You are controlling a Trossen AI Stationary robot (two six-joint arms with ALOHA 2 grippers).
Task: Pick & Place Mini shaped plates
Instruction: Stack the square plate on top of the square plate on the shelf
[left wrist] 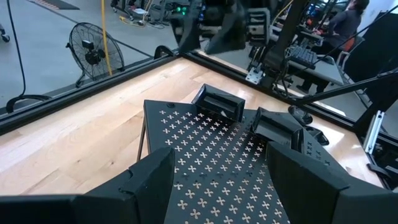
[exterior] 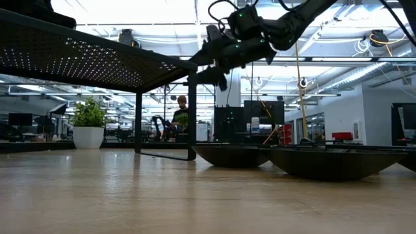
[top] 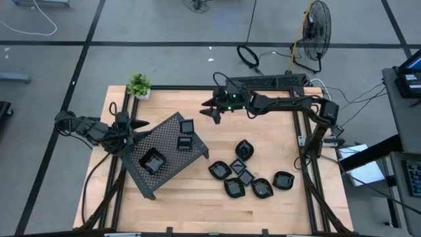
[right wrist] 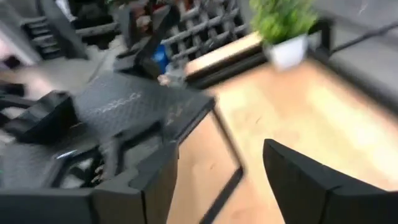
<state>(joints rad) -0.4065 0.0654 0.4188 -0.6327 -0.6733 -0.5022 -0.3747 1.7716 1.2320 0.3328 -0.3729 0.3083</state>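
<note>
- The mini shaped plates sit in two groups. Three rest on the perforated metal tray point(top: 170, 153): two small square ones point(top: 185, 126) near its far edge and a larger square one point(top: 152, 162) toward its near end.
- Seven or so wait in a loose cluster point(top: 245, 174) on the wooden table point(top: 197, 210), to the right of the tray, several touching one another.
- The right gripper point(top: 214, 110) hangs in the air above the table just beyond the tray's far corner, its fingers apart and nothing between them.
- The left gripper point(top: 135, 125) waits at the tray's left edge, its fingers spread wide and empty.
- Handling, as a judgement: the dishes look glossy, stiff and light, probably ceramic or hard plastic, so they should slip easily under hard fingers and could chip if dropped.
- The low view shows them as shallow bowls point(exterior: 338, 161) with thin raised rims; the rim seems the only purchase, one finger inside and one outside.
- An outlying dish, such as the rounded one at the cluster's right point(top: 283, 180), looks easiest to reach without nudging its neighbours.
</note>
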